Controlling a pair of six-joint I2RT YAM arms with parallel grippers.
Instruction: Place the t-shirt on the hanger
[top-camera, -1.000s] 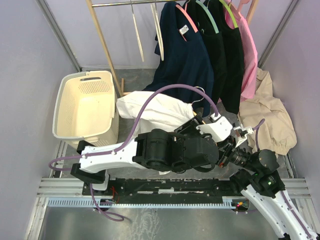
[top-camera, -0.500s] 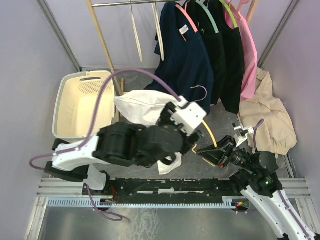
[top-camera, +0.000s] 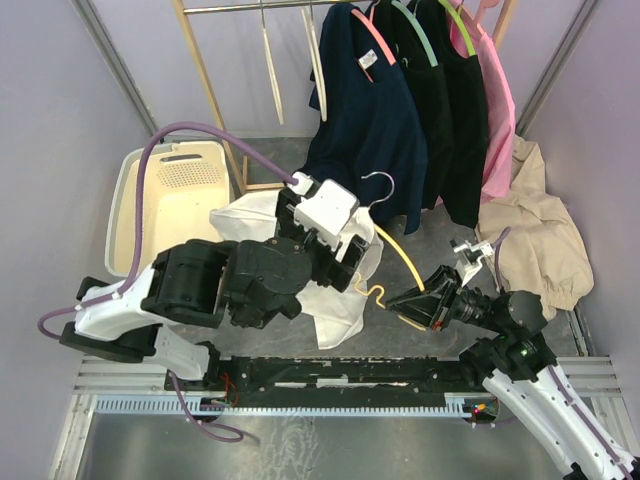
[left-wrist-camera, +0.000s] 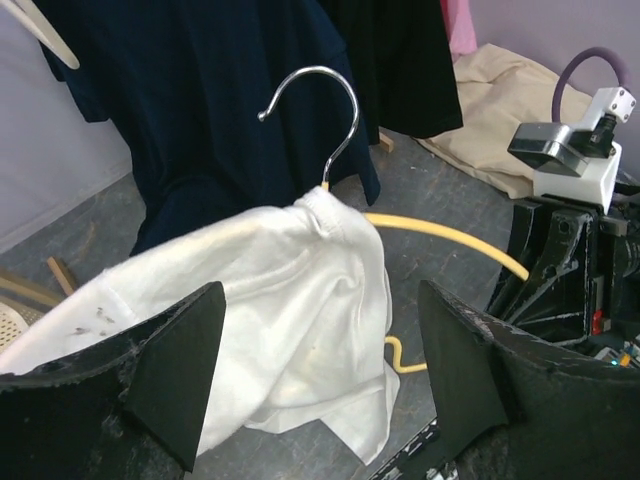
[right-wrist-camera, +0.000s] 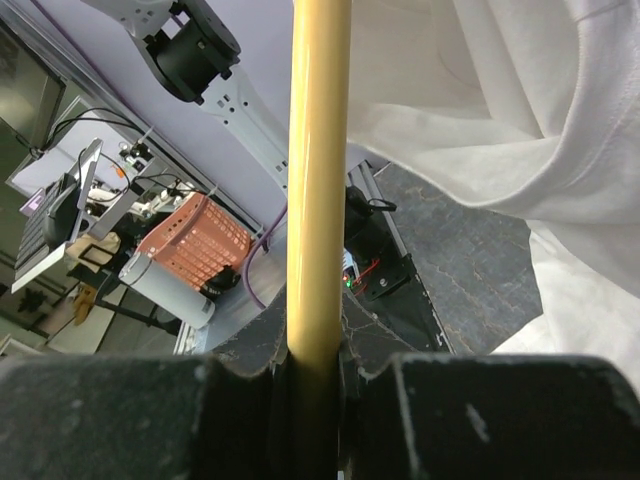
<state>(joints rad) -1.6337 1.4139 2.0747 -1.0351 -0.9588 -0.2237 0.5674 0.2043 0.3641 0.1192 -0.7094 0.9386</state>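
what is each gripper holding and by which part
The right gripper clamps the hanger on its bare yellow arm, near the end. The left gripper is open, holding nothing.

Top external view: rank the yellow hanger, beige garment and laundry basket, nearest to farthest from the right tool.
1. Yellow hanger: clamped in the right tool.
2. Beige garment: to its right.
3. Laundry basket: far left.

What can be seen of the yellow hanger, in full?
The hanger is slim, yellow, plastic-looking, with a silver metal hook pointing up. One arm is bare and runs to the right gripper, which is shut on it; the other arm is hidden under the t-shirt, whose neck sits around the hook's base.
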